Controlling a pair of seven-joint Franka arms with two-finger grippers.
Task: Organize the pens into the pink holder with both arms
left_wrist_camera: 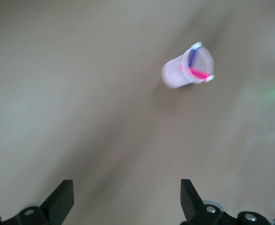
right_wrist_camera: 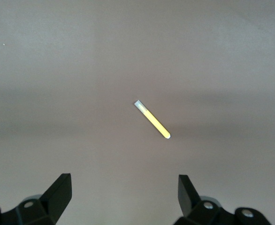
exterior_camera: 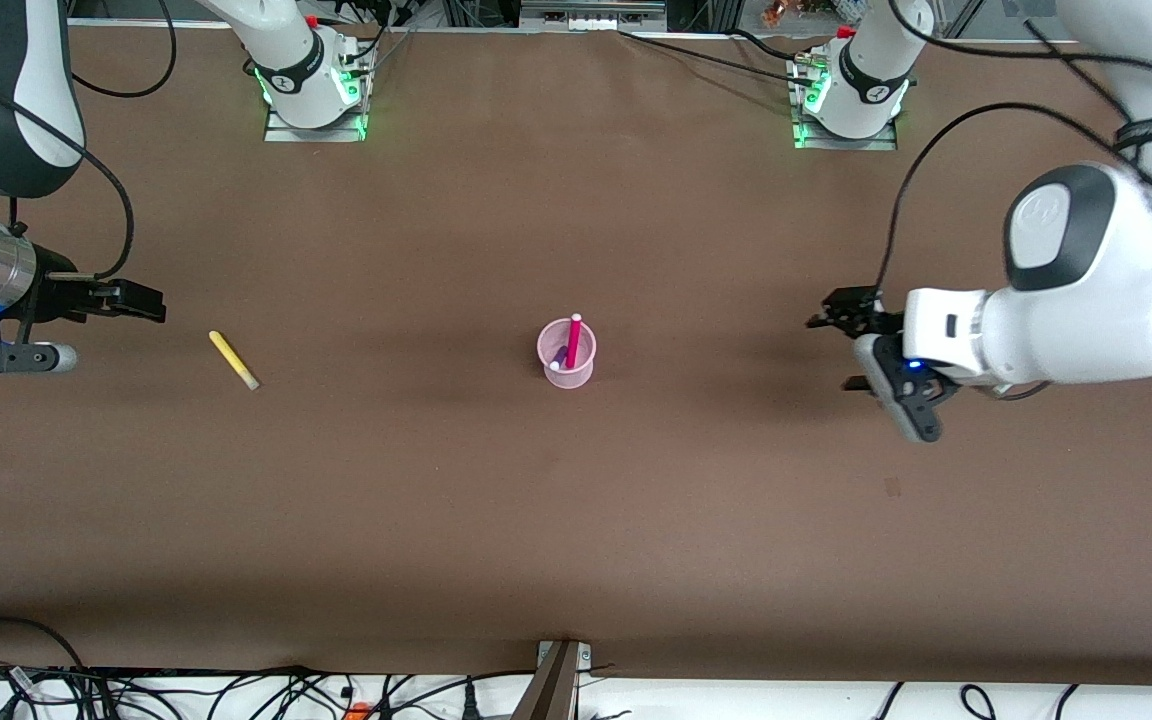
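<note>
The pink holder (exterior_camera: 567, 356) stands at the middle of the table. A magenta pen (exterior_camera: 573, 340) stands upright in it and a dark purple pen (exterior_camera: 559, 357) leans inside it. The holder also shows in the left wrist view (left_wrist_camera: 179, 72). A yellow pen (exterior_camera: 233, 359) lies flat on the table toward the right arm's end, and shows in the right wrist view (right_wrist_camera: 152, 120). My right gripper (exterior_camera: 148, 301) is open and empty, up in the air beside the yellow pen. My left gripper (exterior_camera: 836, 345) is open and empty, off to the side of the holder. The light green pen is out of view.
The brown table (exterior_camera: 576, 520) ends in an edge with cables and a bracket (exterior_camera: 556, 675) nearest the front camera. The two arm bases (exterior_camera: 314, 85) (exterior_camera: 851, 95) stand along the table's other long edge.
</note>
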